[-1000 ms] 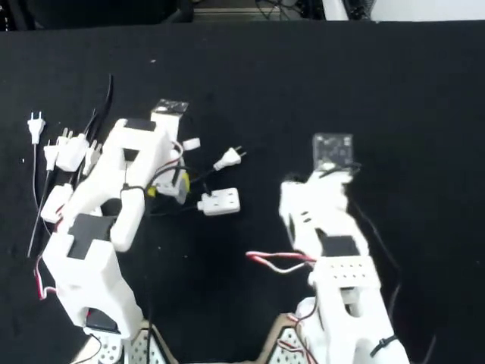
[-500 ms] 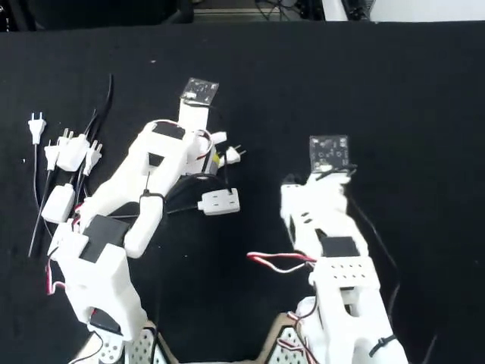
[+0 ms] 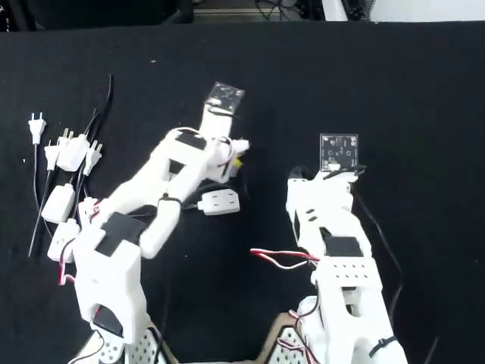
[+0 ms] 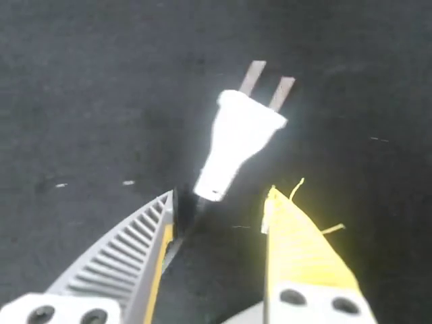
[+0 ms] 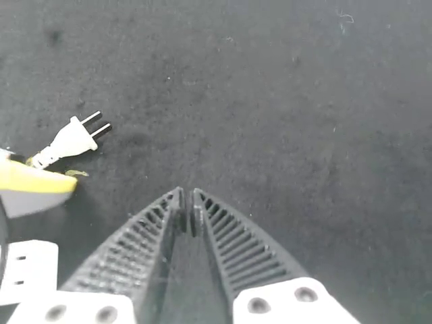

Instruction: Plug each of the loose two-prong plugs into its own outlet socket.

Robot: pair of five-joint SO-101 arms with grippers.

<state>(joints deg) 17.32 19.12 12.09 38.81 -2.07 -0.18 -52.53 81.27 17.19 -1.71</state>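
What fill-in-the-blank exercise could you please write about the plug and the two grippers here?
1. The fingers of the left gripper stand ____ on either side of the cord end of the white plug.
2. That plug shows ____ metal prongs.
3. The fingers of the right gripper are ____, with nothing between them.
4. The table is ____ in colour.
Missing words: open; two; shut; black.

Matte black tabletop (image 3: 424,83), tangled cables (image 3: 282,7) beyond its far edge, pale wall (image 3: 428,9) far right.

socket (image 5: 27,271) cut by edge, plug (image 4: 239,138) cord partly behind left tool (image 4: 219,197)
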